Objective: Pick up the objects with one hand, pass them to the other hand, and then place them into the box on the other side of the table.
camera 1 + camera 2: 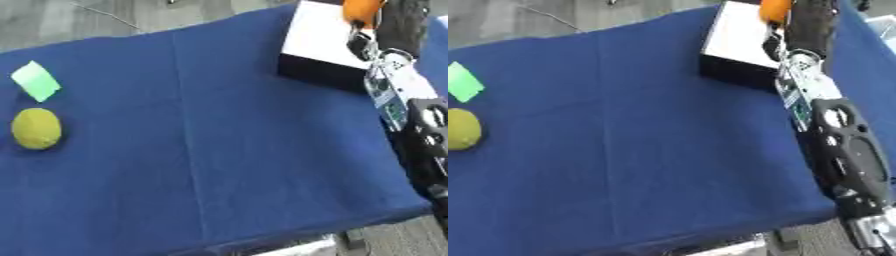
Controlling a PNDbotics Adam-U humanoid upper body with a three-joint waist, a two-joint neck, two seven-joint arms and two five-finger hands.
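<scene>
An orange round object (360, 11) hangs above the white box (319, 37) with black sides at the far right of the table. My right hand (811, 22) is curled on it, and its dark fingers are partly cut off by the top edge. The right forearm (842, 145) runs up along the table's right side to the box. At the far left a yellow round fruit (37, 129) lies on the blue cloth (219, 150). A light green flat piece (36, 81) lies just behind the fruit. My left hand shows in neither view.
The blue cloth covers the whole table, and its front edge (289, 240) runs across the bottom right. Grey floor (105, 15) shows beyond the far edge. A pale object (881, 22) sits at the right edge behind the arm.
</scene>
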